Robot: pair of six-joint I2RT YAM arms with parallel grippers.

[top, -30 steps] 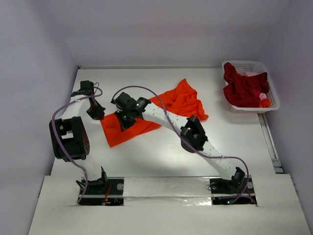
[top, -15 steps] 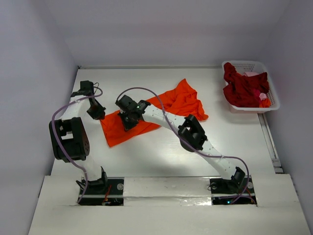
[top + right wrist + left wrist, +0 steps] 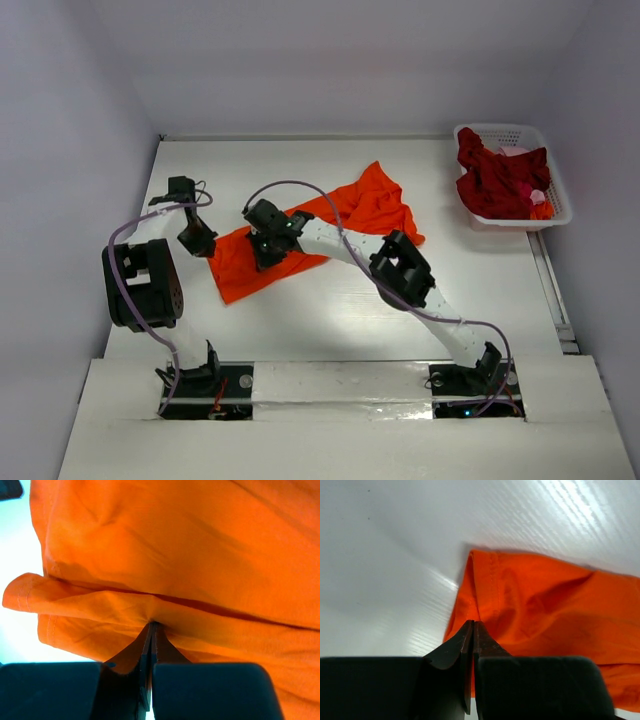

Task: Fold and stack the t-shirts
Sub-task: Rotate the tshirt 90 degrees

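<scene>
A bright orange t-shirt (image 3: 370,205) lies spread and partly folded in the middle of the white table. My left gripper (image 3: 203,246) is shut on its left hemmed edge; in the left wrist view the jaw tips (image 3: 473,625) pinch the orange cloth (image 3: 545,610) just off the table. My right gripper (image 3: 266,255) reaches across over the shirt's left half and is shut on a fold of it; in the right wrist view the tips (image 3: 151,626) bite into a crease of the cloth (image 3: 175,540). Dark red t-shirts (image 3: 498,180) are heaped in the basket.
A white lattice basket (image 3: 556,195) stands at the far right corner of the table, with something pink among the red cloth. Walls close in the table at the back and on both sides. The right arm's forearm (image 3: 400,268) crosses the table diagonally.
Both grippers have shifted a little toward the near side and to the right, still shut on the orange shirt, and its left part has drawn in slightly with them.
</scene>
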